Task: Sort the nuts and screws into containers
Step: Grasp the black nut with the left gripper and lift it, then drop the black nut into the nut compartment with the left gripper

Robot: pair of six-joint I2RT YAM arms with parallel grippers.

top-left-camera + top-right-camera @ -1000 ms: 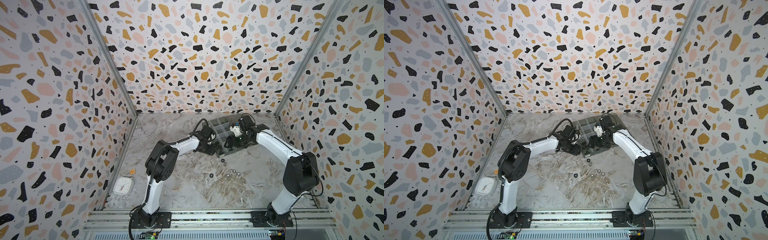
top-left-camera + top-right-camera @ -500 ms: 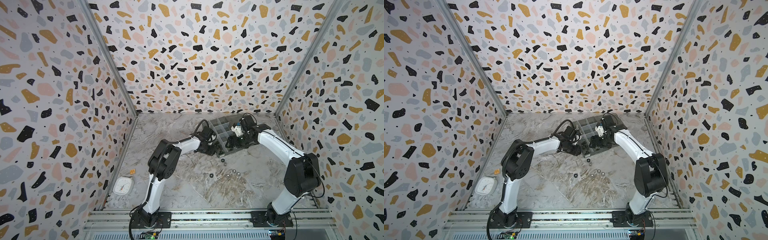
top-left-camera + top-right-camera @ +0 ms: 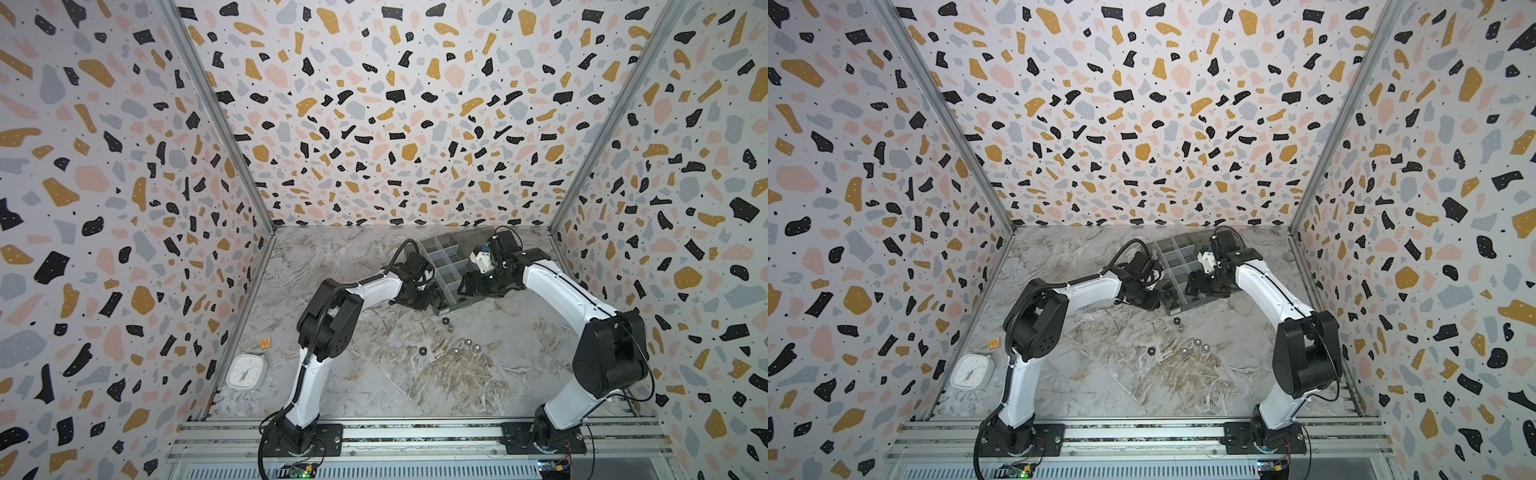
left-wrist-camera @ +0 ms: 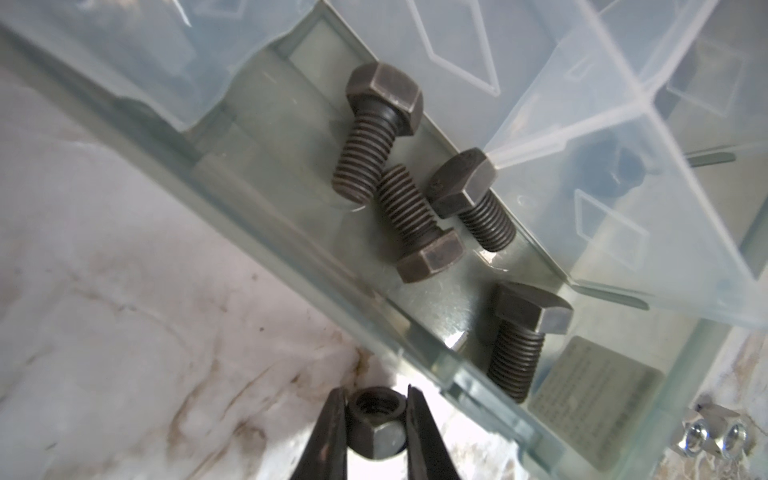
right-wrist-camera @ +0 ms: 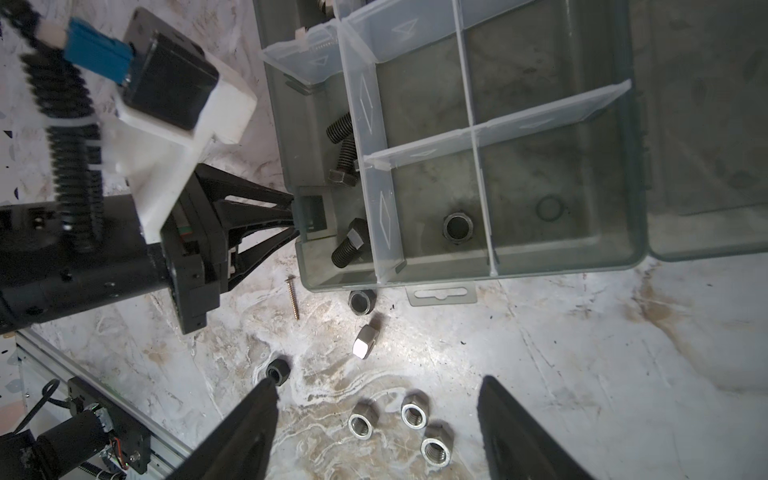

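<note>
My left gripper (image 4: 376,409) is shut on a black nut (image 4: 376,428) on the table, right beside the outer wall of the smoky-grey organiser box (image 4: 291,232). Several black screws (image 4: 374,137) lie in the compartment behind that wall. In a top view this gripper (image 3: 419,301) sits at the box's left near corner. My right gripper (image 5: 378,399) hangs open and empty above three silver nuts (image 5: 414,414) on the table. A black nut (image 5: 277,371) lies by one fingertip. Another black nut (image 5: 457,226) lies in a compartment of the containers (image 5: 561,268).
Loose on the table in front of the box are a silver nut (image 5: 365,341), a black nut (image 5: 360,302) and a thin wood screw (image 5: 292,298). The box lid (image 5: 706,124) lies open and flat. A white clock (image 3: 246,371) stands at the left wall.
My left gripper has closed its fingers onto the black nut beside the box. The right arm and its open gripper have moved a little to the right.
</note>
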